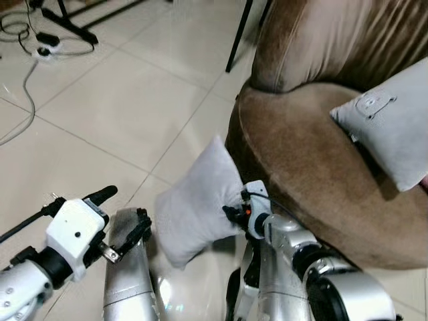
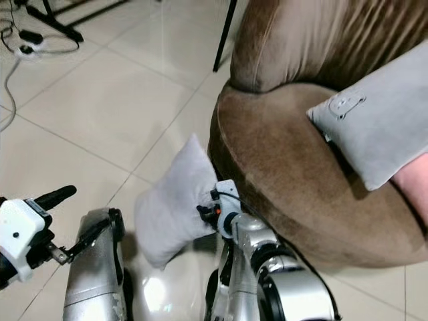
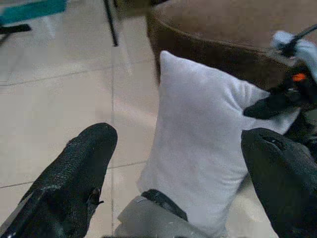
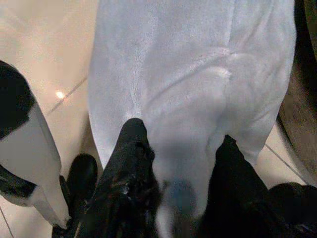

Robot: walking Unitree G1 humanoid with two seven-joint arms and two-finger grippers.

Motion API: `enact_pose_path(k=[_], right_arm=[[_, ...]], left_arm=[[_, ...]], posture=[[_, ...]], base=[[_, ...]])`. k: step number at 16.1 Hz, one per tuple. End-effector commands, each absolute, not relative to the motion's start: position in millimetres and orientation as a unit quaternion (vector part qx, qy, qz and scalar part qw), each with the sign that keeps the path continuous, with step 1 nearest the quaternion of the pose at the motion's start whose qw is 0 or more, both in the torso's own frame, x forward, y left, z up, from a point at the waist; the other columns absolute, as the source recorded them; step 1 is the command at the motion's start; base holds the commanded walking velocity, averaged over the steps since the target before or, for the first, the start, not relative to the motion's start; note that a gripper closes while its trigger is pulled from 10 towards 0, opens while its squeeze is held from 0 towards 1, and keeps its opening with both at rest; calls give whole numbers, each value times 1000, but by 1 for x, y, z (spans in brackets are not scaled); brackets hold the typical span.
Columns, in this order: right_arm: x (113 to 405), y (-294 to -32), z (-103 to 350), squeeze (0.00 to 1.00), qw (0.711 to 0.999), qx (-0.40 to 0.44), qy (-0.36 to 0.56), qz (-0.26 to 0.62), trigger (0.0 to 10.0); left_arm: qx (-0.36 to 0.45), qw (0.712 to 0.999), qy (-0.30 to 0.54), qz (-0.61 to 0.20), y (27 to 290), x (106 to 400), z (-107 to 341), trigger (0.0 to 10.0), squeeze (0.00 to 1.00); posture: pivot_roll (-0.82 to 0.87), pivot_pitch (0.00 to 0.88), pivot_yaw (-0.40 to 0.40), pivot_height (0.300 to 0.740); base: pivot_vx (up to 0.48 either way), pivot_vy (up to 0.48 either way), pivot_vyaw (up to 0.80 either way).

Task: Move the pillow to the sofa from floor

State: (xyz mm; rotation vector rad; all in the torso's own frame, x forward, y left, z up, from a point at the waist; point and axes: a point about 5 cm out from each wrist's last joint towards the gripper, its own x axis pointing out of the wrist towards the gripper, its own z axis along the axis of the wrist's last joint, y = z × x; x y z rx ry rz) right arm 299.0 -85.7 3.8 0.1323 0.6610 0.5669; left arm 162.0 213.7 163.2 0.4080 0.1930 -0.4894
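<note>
brown velvet round-seated sofa fills right of frame, a grey cushion already on it. pale grey soft pillow, lower centre, stands on cream tiled floor against the sofa edge. right claw pinched onto its corner fabric. left claw wide open, empty, lower left. judgement: lift clear of seat rim before swinging over; thin grip may slip.
</note>
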Motion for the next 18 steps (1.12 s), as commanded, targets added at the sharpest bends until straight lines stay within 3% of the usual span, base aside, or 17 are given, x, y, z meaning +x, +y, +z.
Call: enact_pose_path(k=[1,6,11,14,15,16,18], right_arm=[[295,-89,0,0,906,77,318,268,0],[292,-84,2,0,920,101,274,262,0],[306,-87,53,0,950,137,110,259,0],[293,-98,109,0,960,143,-18,241,0],[292,-96,121,0,956,159,-20,246,6745],[289,-91,128,0,953,144,-18,265,10000],[289,-92,137,0,963,102,-21,248,10000]], left_arm=[[205,947,98,-227,213,160,157,10000,0],[198,963,93,-155,214,165,143,10000,0],[160,981,69,-87,207,176,137,10000,0],[157,985,46,-60,200,195,136,10000,0],[164,984,35,-54,200,201,138,10000,0],[163,985,23,-46,199,205,142,10000,0],[157,987,-1,-32,196,215,150,10000,0]], posture=[[243,85,-156,475],[212,0,-167,475],[193,0,-149,475],[185,0,-142,475],[190,0,-149,475],[183,0,-147,475],[162,0,-138,495]], base=[[0,0,0],[0,0,0],[0,0,0],[0,0,0],[0,0,0],[0,0,0],[0,0,0]])
